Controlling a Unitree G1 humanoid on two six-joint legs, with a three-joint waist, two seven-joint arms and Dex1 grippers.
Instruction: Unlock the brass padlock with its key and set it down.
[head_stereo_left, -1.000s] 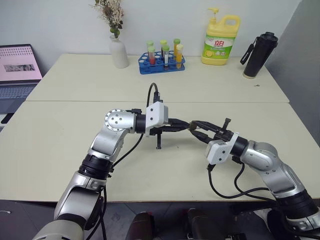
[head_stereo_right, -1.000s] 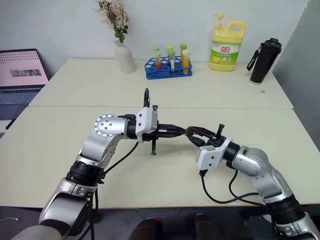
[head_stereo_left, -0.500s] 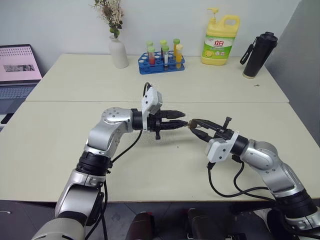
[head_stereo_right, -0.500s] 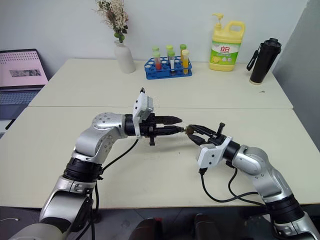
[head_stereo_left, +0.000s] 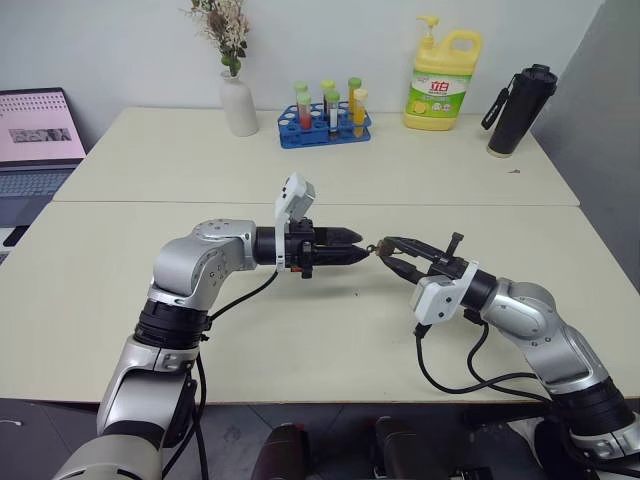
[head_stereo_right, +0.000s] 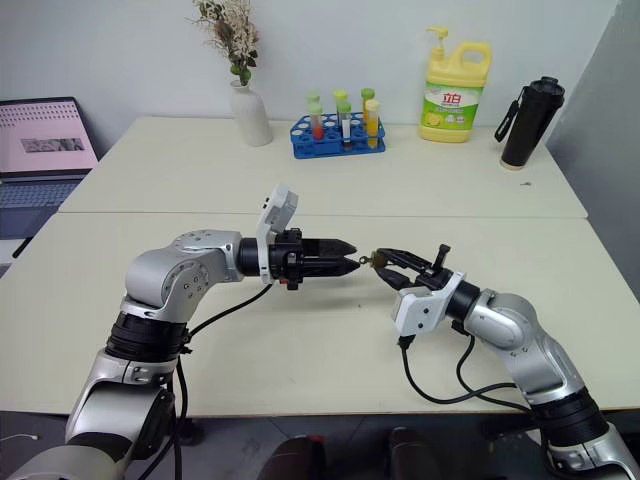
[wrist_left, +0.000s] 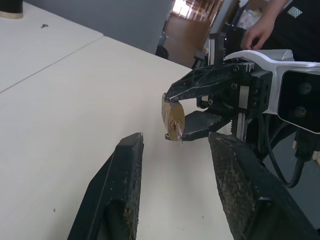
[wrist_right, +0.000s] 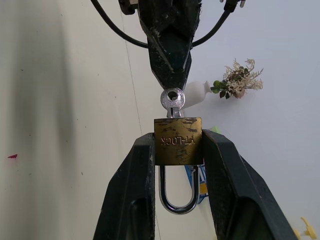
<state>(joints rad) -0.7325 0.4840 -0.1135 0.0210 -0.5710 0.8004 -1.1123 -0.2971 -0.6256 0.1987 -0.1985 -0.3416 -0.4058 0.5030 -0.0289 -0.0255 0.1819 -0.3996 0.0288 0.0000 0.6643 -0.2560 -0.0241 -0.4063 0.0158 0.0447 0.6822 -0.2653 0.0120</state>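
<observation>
While clamped at its sides, padlock: small brass rectangular padlock sits between the right gripper fingers, above the beige tabletop.
Key: thin silvery key seated in the keyhole.
Left gripper: fingers parted around nothing, just short of the key.
</observation>
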